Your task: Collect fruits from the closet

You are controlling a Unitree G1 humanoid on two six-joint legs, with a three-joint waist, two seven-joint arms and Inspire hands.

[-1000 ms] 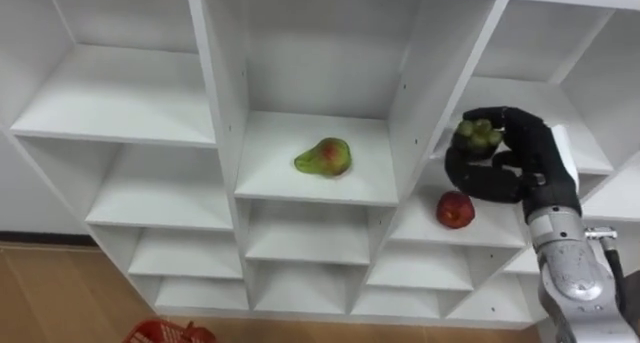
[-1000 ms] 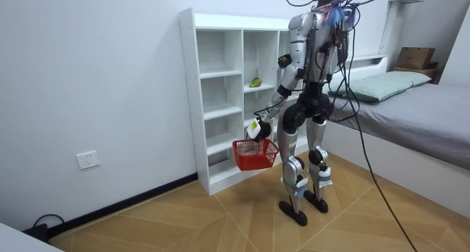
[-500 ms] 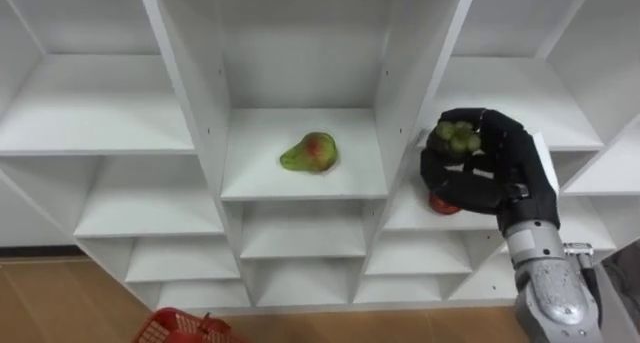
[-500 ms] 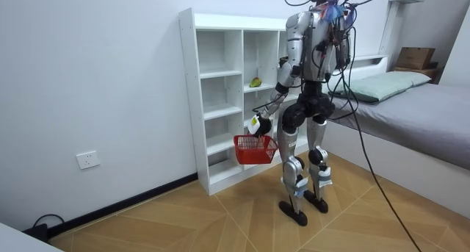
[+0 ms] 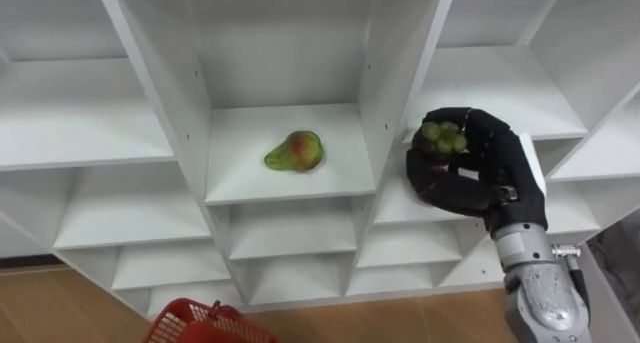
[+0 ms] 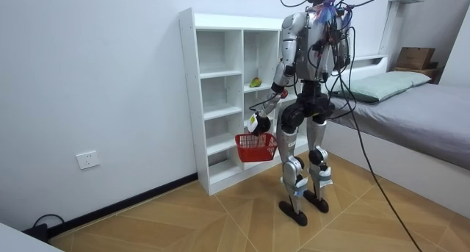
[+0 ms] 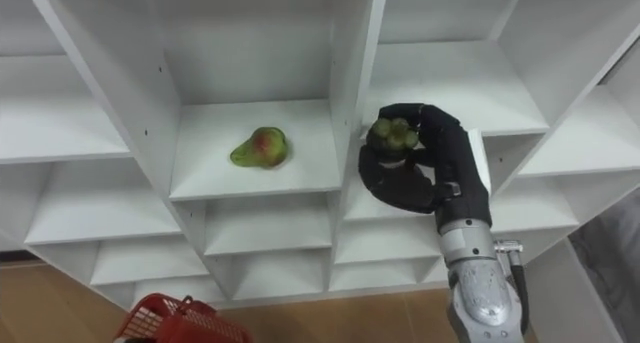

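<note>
Low at the left of the eye views, the rim of a red wire basket (image 5: 200,325) rises over the wooden floor (image 5: 60,303) at the foot of the white closet (image 5: 165,113). From the room view, that basket hangs in the air beside the closet's lower compartments, under the robot's left hand (image 6: 253,124), which grips it by the handle. The robot stands upright on both feet, facing the closet, with a bed (image 6: 411,105) behind it at the room view's right.

Further right, in the middle column, a pear (image 5: 293,151) lies on its side on a shelf board (image 5: 240,178). It is green with a red blush and sits alone, near the centre of its compartment, clear of both upright dividers.

Right of the next divider (image 5: 400,63), the robot's right hand (image 5: 470,168) is raised in front of the right-hand column, at about the height of the pear's shelf. Its black fingers (image 5: 490,123) curl up and around a dark mangosteen with a green, lobed top, with the thumb closing from below, not yet gripping it; the fruit still rests at the front of the shelf and just beside the divider's front edge. The silver forearm runs down from the hand to the lower right.
</note>
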